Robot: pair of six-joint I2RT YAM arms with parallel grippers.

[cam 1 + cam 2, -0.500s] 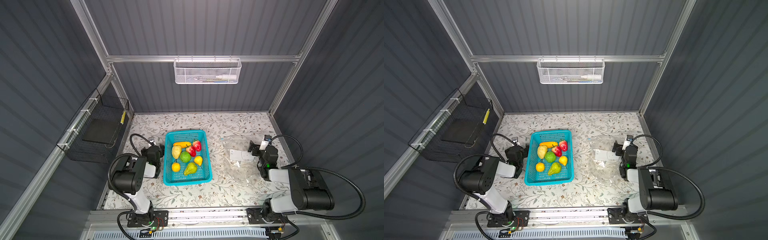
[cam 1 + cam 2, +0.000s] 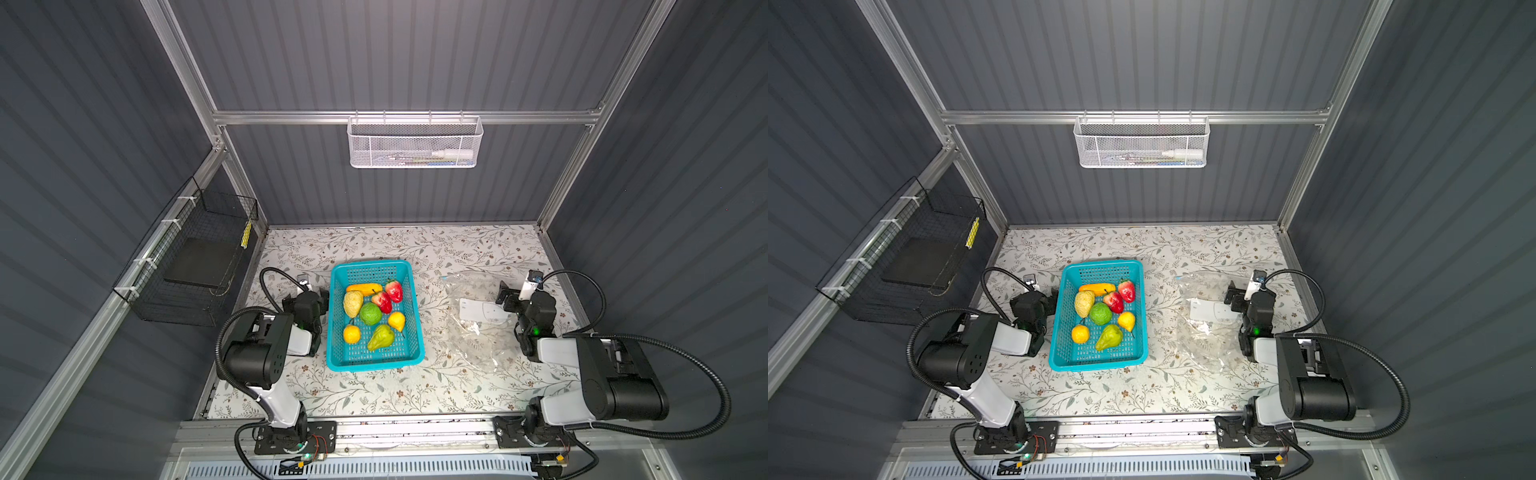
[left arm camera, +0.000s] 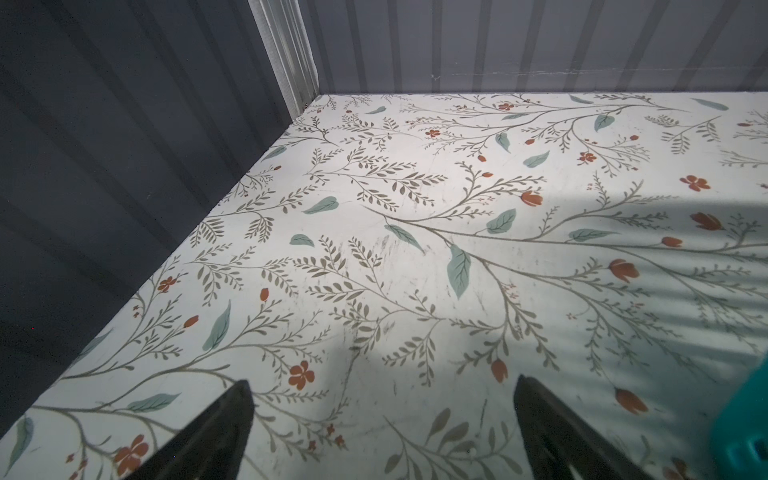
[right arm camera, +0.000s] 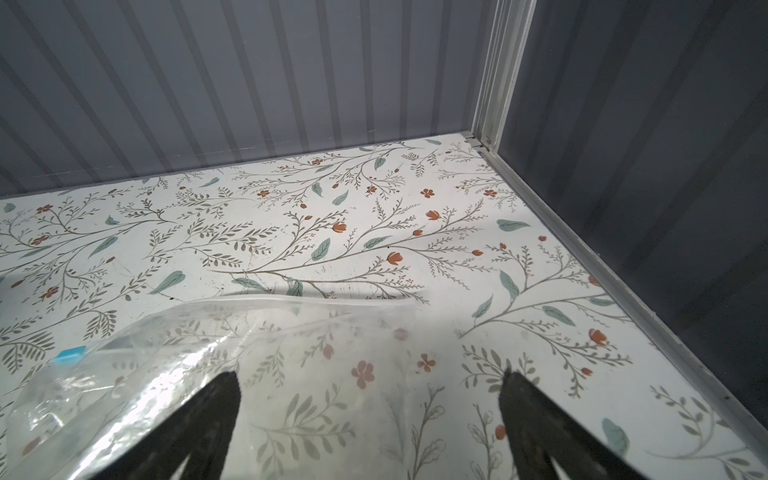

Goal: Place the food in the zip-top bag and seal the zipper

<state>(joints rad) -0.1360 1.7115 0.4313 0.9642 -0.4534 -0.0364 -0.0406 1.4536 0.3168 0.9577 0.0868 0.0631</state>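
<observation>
Grippers both stand wide apart, I note. Left gripper (image 3: 382, 382) holds nothing; it hangs over the bare floral table (image 3: 415, 249), just beside the teal basket (image 2: 374, 362). Right gripper (image 4: 370, 376) is empty too, one finger (image 4: 216, 415) over the zip-top bag (image 2: 473, 332), the other over bare table; whether it touches the plastic I cannot tell. Bag lies crumpled on the table right of the basket, its zipper (image 4: 316, 300) toward the back wall, blue tab (image 4: 70, 356) at one end. Food (image 2: 371, 313), eight pieces by my count, sits in the basket.
</observation>
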